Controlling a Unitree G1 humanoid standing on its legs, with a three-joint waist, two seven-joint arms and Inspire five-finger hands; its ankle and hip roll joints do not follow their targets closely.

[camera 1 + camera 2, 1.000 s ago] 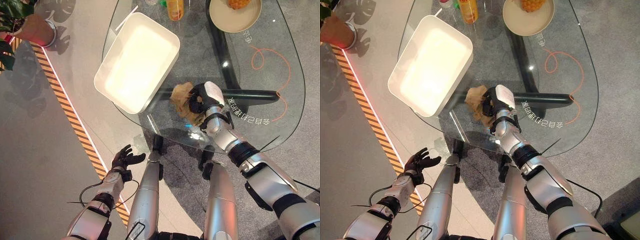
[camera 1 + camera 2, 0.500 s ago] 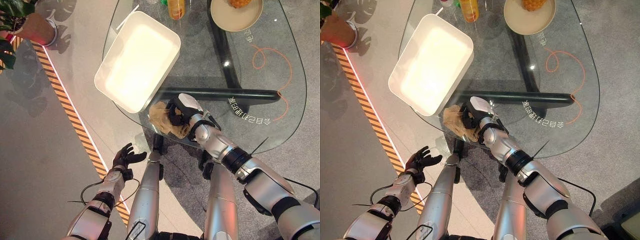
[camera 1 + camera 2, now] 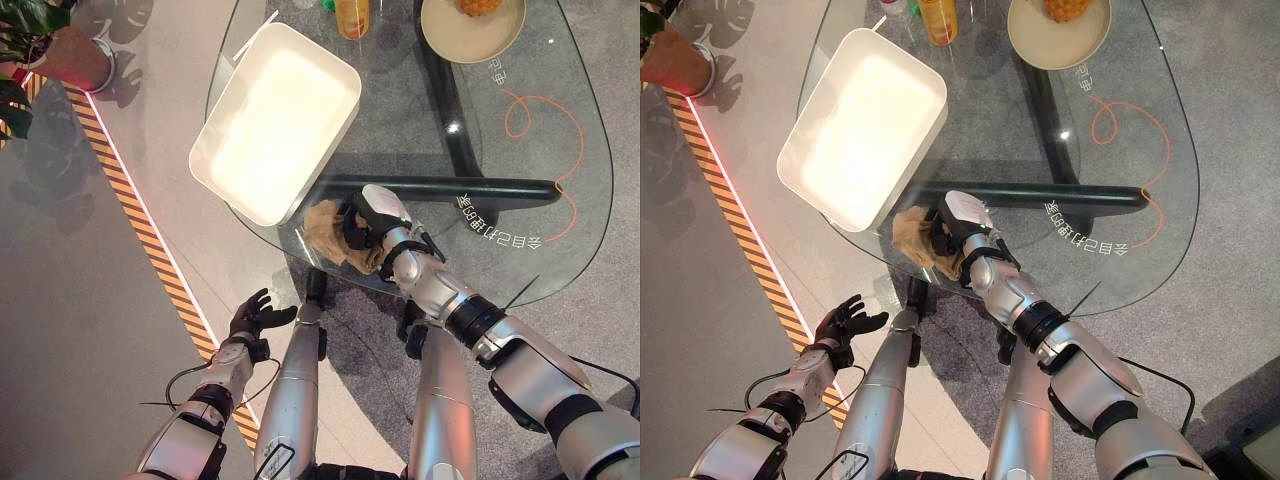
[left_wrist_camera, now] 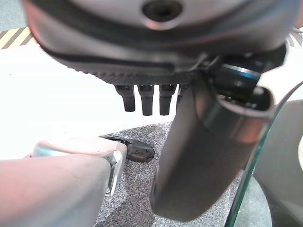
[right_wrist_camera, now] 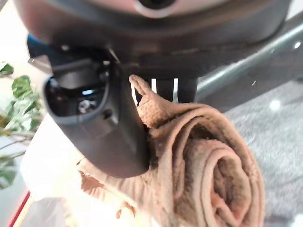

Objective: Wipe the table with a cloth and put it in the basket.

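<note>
Right robot hand [image 3: 372,215] holds the tan cloth [image 3: 325,222] over the glass desk [image 3: 560,240], just beside the white basket [image 3: 275,120]. Its wrist view adds detail: thumb curled round bunched folds. Left robot hand [image 3: 255,316] hangs over the floor, fingers relaxed.

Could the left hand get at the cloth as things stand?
Probably not: the left hand hangs open off the glass table, while the right hand holds the cloth.

- A glass table [image 3: 560,230] carried a white basket [image 3: 275,120]
- A tan cloth [image 3: 325,228] was held just beside the basket's near corner
- A plate [image 3: 472,35] and bottle [image 3: 351,17] stood beyond the basket
</note>
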